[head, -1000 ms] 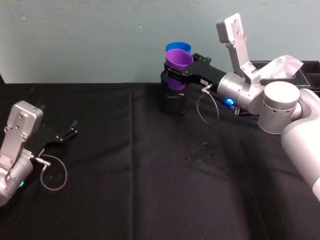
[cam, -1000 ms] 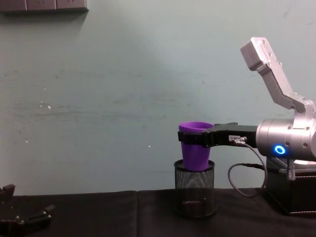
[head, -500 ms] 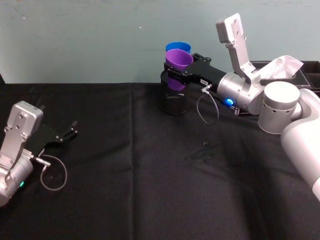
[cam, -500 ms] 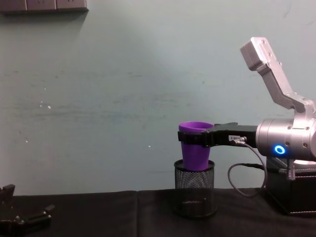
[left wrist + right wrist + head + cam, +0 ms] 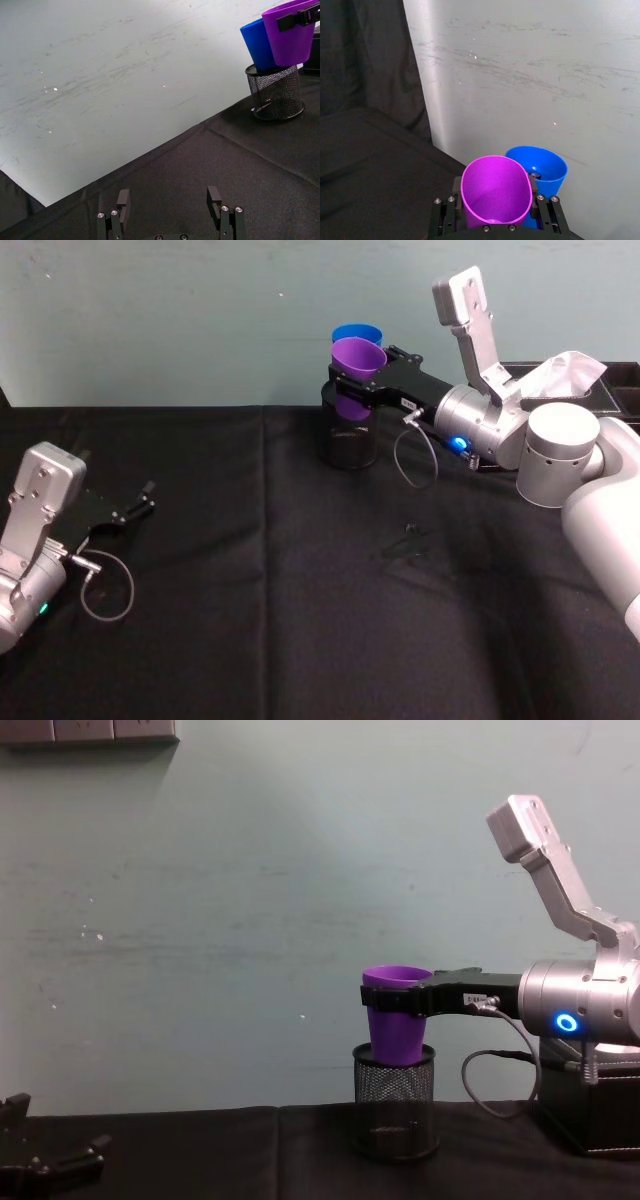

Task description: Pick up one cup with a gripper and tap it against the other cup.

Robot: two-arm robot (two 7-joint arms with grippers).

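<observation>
Right gripper (image 5: 360,378), clamped around purple cup (image 5: 358,355)

The right arm (image 5: 560,455) stretches forward and leftward, held level, and the right end effector (image 5: 362,380) is clamped around a purple cup (image 5: 358,356). The left arm (image 5: 35,530) sits low at the left, the left end effector (image 5: 135,508) with its fingers spread apart.

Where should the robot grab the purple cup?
Probably just under the rim, from the sides, as the right gripper holds the purple cup now. The cup widens upward, so its rim can't slip through the jaws. The left gripper lies idle, open.
</observation>
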